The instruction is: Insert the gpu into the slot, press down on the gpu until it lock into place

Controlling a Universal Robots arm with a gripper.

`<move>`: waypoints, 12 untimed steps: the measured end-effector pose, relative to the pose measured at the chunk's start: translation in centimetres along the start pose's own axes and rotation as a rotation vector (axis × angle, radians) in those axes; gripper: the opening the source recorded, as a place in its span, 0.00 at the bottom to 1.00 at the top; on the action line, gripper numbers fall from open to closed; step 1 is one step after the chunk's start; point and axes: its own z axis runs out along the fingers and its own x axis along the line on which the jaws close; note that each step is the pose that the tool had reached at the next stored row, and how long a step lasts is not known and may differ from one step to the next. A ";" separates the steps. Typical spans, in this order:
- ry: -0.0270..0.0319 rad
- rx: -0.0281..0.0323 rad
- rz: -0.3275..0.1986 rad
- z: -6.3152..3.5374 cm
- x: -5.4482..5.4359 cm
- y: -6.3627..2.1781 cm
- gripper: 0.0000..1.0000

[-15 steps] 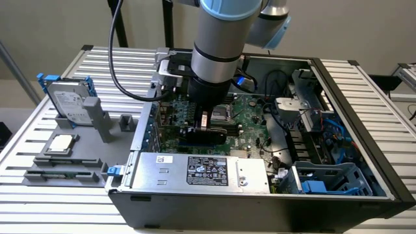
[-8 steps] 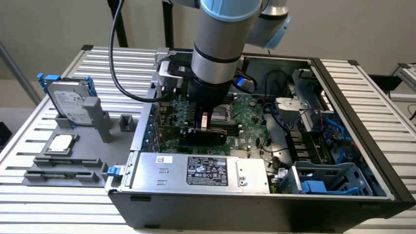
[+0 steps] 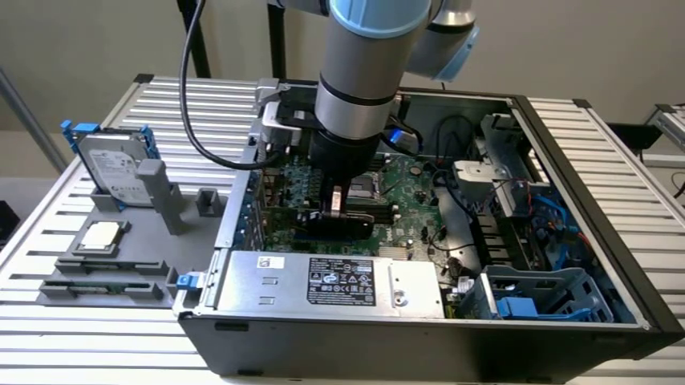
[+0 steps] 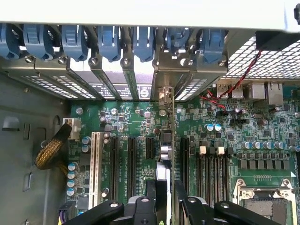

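The black two-fingered hand (image 4: 164, 199) was part open around the small flat black gpu card with a green edge (image 4: 165, 154), which stood upright on its edge. The card stood down inside the open black metal computer case (image 3: 599, 265), over the green motherboard (image 4: 131, 117), near the middle of the slatted grey bench (image 3: 86, 321). Its silver bracket (image 4: 164, 96) reached the case's back wall.

Grey hard drive (image 3: 115, 170) upright in a holder; open computer case (image 3: 599, 265) beside it.
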 end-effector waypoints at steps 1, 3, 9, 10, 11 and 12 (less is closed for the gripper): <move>-0.0012 0.0010 0.000 0.04 0.0 -0.01 0.27; 0.0014 -0.0004 0.000 -0.52 0.0 0.03 0.33; 0.0025 -0.0010 0.000 -3.00 -0.1 0.30 0.33; 0.0028 -0.0010 0.000 -3.13 -0.2 0.32 0.33; 0.0032 -0.0009 0.000 -3.13 -0.2 0.34 0.31; 0.0037 -0.0009 0.000 -3.12 -0.3 0.37 0.31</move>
